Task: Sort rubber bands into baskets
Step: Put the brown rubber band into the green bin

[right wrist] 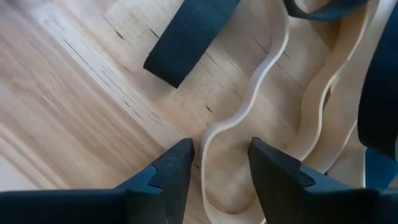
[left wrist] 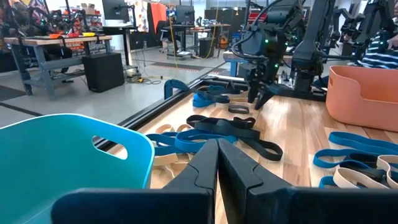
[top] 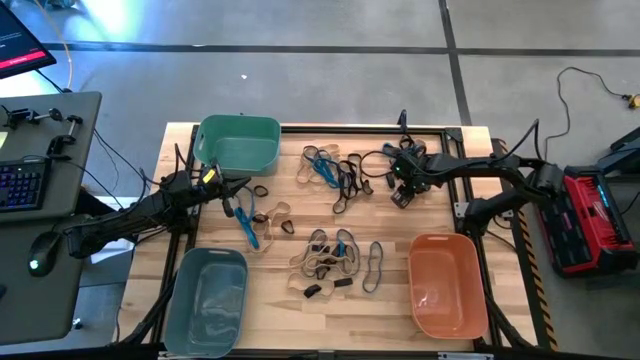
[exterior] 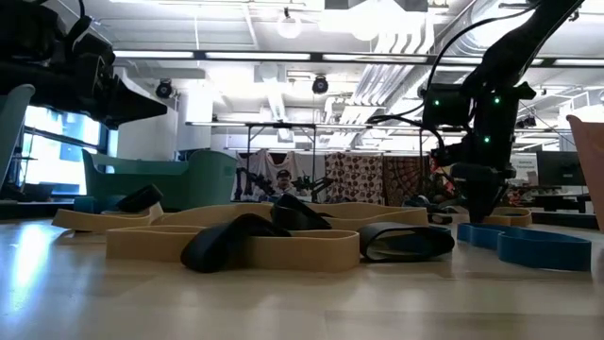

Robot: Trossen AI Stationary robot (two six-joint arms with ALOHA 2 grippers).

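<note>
Rubber bands in tan, blue and black lie scattered flat over the middle of the wooden table. My right gripper points down over the far right of the pile, open. A wavy tan band on the table runs between its fingers; I see no touch. A black band lies just beyond. My left gripper hovers level and shut, beside the teal-green basket, holding nothing. The grey-blue basket stands near left, the orange basket near right.
A dark raised frame edges the table's far side. A desk with a keyboard stands left of the table and a red case to its right. Bare wood shows between the near baskets.
</note>
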